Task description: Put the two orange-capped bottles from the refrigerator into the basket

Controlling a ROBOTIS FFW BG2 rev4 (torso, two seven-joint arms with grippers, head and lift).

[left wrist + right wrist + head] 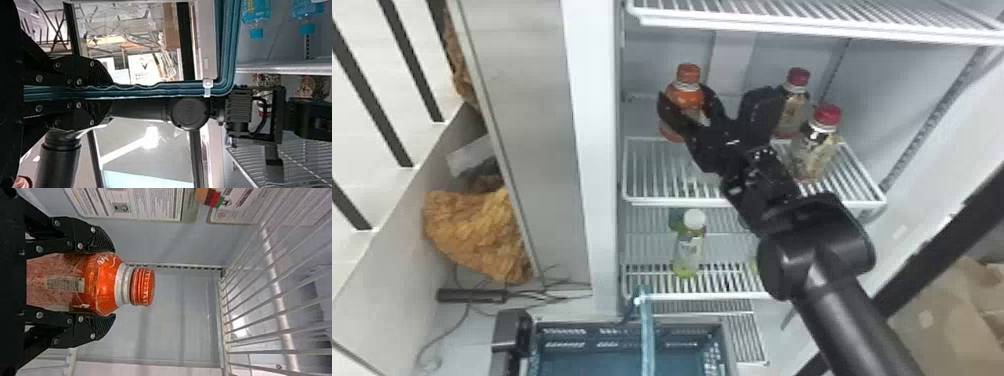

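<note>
Head view, right gripper: I'm clamping the right gripper [686, 95] around the orange-capped plastic bottle [688, 73], upper centre of the frame, its cap pointing up.
Head view, right arm: the black jointed arm [852, 315] is reaching in from the lower right.
Head view, neighbours: two clear red-capped bottles [828, 116] are standing right of the gripper; a white-capped bottle [689, 250] is standing on the white wire shelf [657, 201] lower in the centre.
Head view, basket: the dark blue-grey plastic basket [567, 327] is sitting at the bottom edge, a teal plastic bar [647, 340] crossing in front of it.
Left wrist view, left gripper: I'm pinching the teal bar with the left gripper [111, 93], one finger on each side.
Left wrist view, upper right: two blue-capped bottles [257, 33] are showing.
Right wrist view, held bottle: I'm gripping its body between both black fingers [102, 243]; the neck and cap are sticking out past the tips.
</note>
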